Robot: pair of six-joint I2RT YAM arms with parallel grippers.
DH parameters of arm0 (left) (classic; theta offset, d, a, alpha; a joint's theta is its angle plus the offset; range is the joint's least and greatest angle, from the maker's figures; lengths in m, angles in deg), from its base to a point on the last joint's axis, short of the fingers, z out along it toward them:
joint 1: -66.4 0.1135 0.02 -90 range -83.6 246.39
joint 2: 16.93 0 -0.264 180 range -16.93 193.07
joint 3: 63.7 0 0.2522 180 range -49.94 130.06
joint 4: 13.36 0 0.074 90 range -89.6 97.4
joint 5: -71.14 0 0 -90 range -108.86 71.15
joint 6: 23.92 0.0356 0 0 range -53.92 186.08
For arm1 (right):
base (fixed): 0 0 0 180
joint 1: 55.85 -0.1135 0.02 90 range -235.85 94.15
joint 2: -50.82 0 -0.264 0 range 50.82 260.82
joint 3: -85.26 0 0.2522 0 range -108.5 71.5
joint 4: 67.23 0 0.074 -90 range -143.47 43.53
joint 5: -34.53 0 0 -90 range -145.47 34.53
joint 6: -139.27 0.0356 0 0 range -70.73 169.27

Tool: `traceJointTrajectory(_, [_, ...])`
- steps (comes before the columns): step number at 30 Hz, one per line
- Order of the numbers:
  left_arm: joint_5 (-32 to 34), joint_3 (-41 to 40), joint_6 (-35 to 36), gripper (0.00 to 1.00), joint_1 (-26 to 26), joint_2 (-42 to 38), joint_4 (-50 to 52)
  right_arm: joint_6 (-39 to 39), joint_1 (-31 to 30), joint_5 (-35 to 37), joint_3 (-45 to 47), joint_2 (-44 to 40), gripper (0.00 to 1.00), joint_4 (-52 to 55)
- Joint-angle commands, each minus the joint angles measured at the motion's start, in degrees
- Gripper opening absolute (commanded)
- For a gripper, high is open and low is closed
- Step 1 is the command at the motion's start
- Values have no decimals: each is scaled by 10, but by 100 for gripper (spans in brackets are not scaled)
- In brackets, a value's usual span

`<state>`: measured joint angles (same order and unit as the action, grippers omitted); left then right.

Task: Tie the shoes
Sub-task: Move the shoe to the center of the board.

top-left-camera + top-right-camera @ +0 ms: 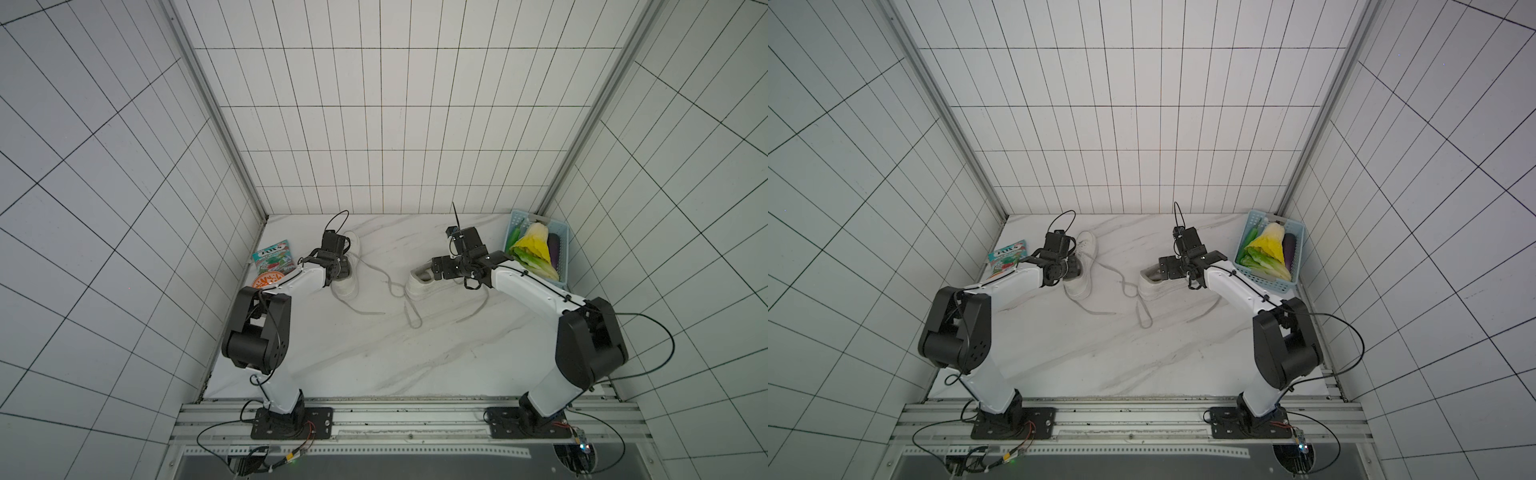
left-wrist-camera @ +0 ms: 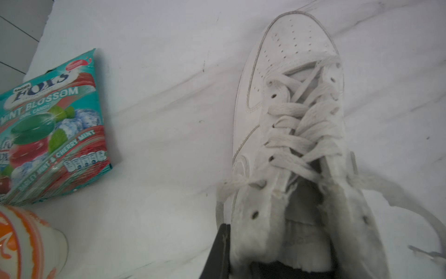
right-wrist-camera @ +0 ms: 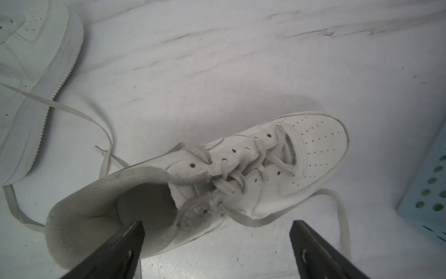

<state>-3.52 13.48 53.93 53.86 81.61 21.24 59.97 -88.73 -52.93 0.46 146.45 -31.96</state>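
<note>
Both jaws of left gripper (image 2: 239, 246) are pinching the nine o'clock shoe (image 2: 255, 79) at its collar. Right gripper (image 3: 217, 224) is hovering wide open, empty, over the three o'clock shoe (image 3: 313, 149).

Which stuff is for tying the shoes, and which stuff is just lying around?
For the job:
- shoe by the left arm
- shoe by the right arm
- the untied laces

Just lying about:
- candy bag
- orange-and-white cup
- blue basket
- vegetables in the basket
</note>
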Motion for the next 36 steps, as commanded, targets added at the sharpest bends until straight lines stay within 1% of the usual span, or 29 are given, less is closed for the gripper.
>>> traceJointTrajectory(1, [32, -11, 4, 10, 25, -30, 1, 7, -20, 40, -33, 29, 96, 23])
traceJointTrajectory(4, [49, -8, 14, 10, 33, -34, 11, 24, -30, 61, -59, 62, 92, 33])
traceJointTrajectory(6, [65, -8, 21, 10, 35, -35, 13, 37, -31, 73, -75, 82, 87, 48])
traceJointTrajectory(8, [65, -8, 21, 11, 38, -34, 14, 47, -31, 92, -81, 92, 81, 58])
traceJointTrajectory(9, [59, -8, 20, 13, 39, -34, 15, 51, -30, 100, -77, 94, 79, 58])
traceJointTrajectory(10, [53, -8, 19, 18, 39, -34, 15, 54, -30, 106, -73, 94, 77, 57])
traceJointTrajectory(12, [33, -7, 17, 34, 39, -37, 16, 56, -29, 114, -62, 91, 70, 49])
traceJointTrajectory(13, [26, -7, 16, 39, 39, -41, 16, 57, -29, 114, -58, 90, 66, 47])
traceJointTrajectory(15, [12, -8, 11, 50, 38, -55, 17, 57, -29, 111, -54, 83, 55, 47])
traceJointTrajectory(16, [6, -10, 9, 53, 38, -65, 17, 57, -28, 109, -53, 78, 49, 48])
traceJointTrajectory(18, [-10, -15, 5, 57, 36, -92, 17, 54, -29, 100, -45, 58, 35, 44])
traceJointTrajectory(21, [-30, -26, -1, 65, 31, -141, 15, 49, -30, 83, -28, 23, 16, 29])
traceJointTrajectory(24, [-46, -35, 7, 70, 16, -190, 15, 44, -31, 76, -17, -3, 1, 35])
traceJointTrajectory(25, [-54, -38, 13, 71, 10, -204, 15, 43, -32, 74, -14, -11, 0, 41])
traceJointTrajectory(28, [-68, -48, 3, 71, -25, -238, 16, 35, -37, 73, -2, -36, 0, 59])
traceJointTrajectory(31, [-59, -57, -6, 72, -81, -250, 16, 34, -47, 76, 20, -65, 0, 72])
traceJointTrajectory(33, [-48, -66, -21, 72, -126, -250, 21, 44, -58, 82, 43, -90, 0, 72])
traceJointTrajectory(36, [-53, -86, -52, 72, -181, -242, 21, 58, -75, 89, 87, -122, 0, 63])
